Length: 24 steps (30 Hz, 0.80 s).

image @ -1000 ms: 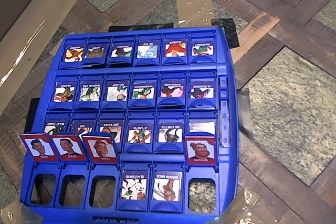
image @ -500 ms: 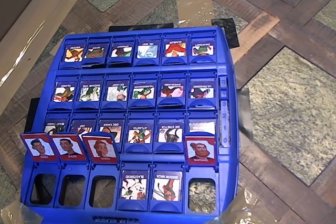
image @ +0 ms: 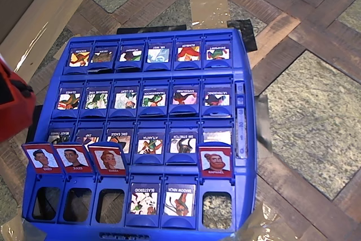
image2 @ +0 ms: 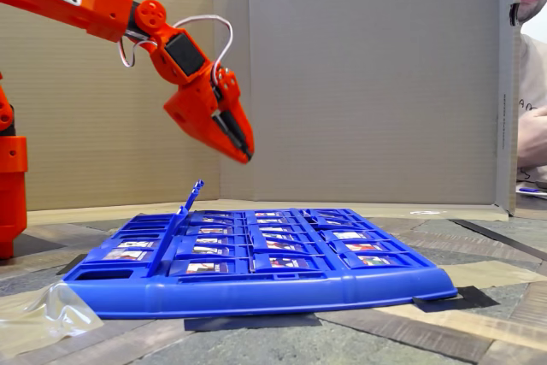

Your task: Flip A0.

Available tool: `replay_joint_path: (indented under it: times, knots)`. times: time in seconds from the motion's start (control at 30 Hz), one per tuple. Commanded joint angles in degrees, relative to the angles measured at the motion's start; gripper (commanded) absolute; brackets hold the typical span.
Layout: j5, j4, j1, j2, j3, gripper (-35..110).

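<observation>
Four tiles [image: 73, 158] stand upright on board [image: 249, 139]. Gripper [image2: 246, 153] hangs above, touching none, jaws narrow, empty. Flip judged not begun.

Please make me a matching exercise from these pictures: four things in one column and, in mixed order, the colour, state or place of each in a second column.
Things
1. gripper
2. game board
3. red-framed cards
4. Blasteroid card

Descriptions
A. lies flat in the bottom row of the overhead view
B. stand upright
C. blue, with rows of card slots
D. orange, in the air, touching nothing

Pairs: 1-D, 2-C, 3-B, 4-A
</observation>
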Motion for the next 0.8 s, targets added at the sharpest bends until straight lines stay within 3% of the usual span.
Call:
replay_joint_path:
  times: [0.0, 0.77]
  knots:
    - [1.05, 3.16, -0.88, -1.67, -4.04, 1]
    - [3.43, 25.84, -3.52, -8.35, -9.49, 2]
